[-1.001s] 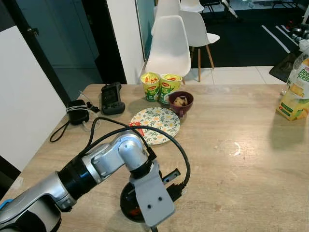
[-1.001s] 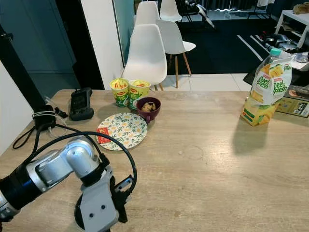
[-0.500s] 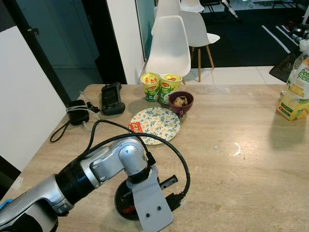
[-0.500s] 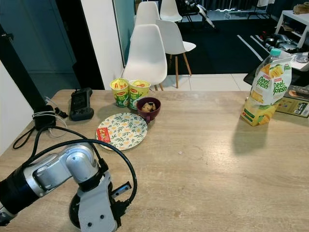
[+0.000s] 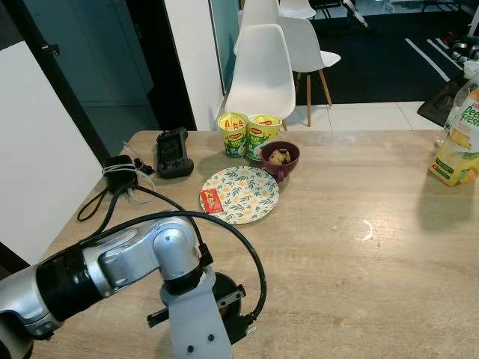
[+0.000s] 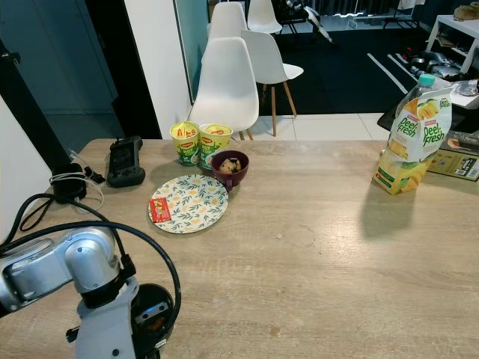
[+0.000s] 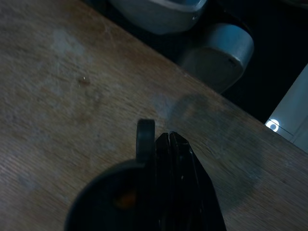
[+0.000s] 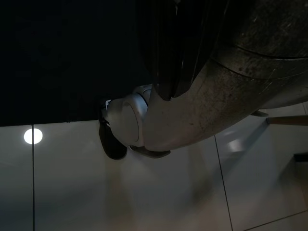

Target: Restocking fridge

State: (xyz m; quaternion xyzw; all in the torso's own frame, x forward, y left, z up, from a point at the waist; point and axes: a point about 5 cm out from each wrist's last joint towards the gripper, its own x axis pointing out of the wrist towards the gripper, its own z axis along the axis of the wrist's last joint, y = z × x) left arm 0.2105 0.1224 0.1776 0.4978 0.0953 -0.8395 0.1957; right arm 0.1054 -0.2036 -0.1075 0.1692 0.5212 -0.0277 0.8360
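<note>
Left gripper point(image 7: 166, 144), fingers pressed together on the rim of the black bowl point(image 5: 224, 295), has kept it close to the near edge of the wooden table point(image 5: 359, 284) over the past 1 s (likely the pick-up for restocking). Right arm hangs idle below.
</note>
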